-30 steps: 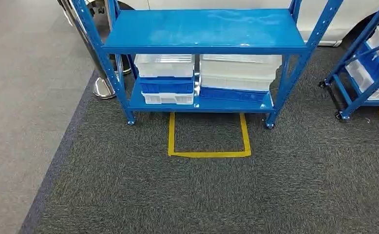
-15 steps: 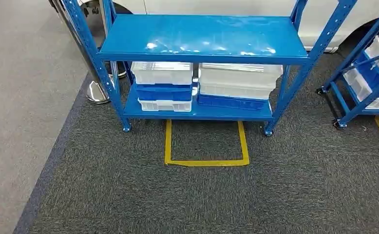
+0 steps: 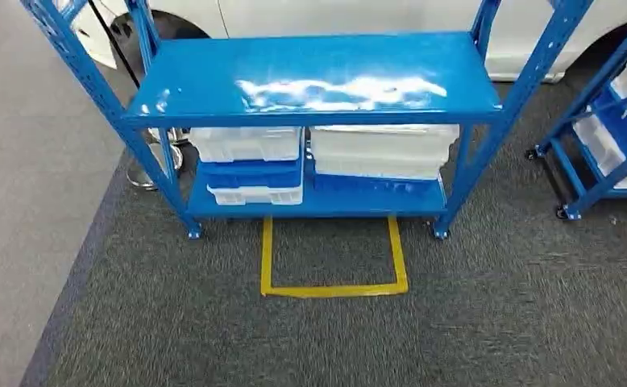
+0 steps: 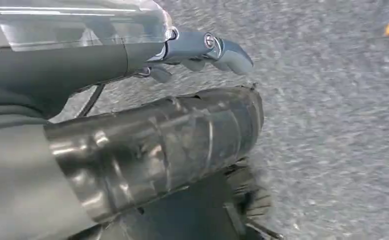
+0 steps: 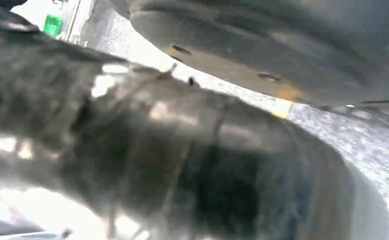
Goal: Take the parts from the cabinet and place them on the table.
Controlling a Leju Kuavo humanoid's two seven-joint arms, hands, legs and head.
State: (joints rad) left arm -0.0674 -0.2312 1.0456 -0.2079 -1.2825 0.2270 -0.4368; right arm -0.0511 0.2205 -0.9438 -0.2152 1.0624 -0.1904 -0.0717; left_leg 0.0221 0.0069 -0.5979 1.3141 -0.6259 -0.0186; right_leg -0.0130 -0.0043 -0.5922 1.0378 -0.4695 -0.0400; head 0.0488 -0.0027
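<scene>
Left hand [image 4: 197, 50]: hanging at the robot's side above grey carpet [image 3: 471, 322]. Its fingers [image 4: 230, 52] lie loosely curled and a little apart, with nothing in them. Right hand: the right wrist view is blurred and dark, and I cannot tell how its fingers stand or whether they hold anything.

Blue cabinet [image 3: 318, 81]: straight ahead in the head view. Top shelf bare and glossy. Lower shelf carries stacked white and blue bins [image 3: 250, 165] on the left and a wider stack [image 3: 379, 153] on the right. No parts can be made out in them; they are judged to be inside. A yellow tape rectangle [image 3: 334, 289] marks the carpet in front of the lower shelf. A second blue rack [image 3: 608, 137] stands well apart to the right.

Change: against the earlier head views the whole scene sits larger and lower, and the tape rectangle is closer. This is camera motion; the robot is walking up to the cabinet. The bins themselves are undisturbed.

Assessment: approach phase only. No part is taken, and no table is seen.
</scene>
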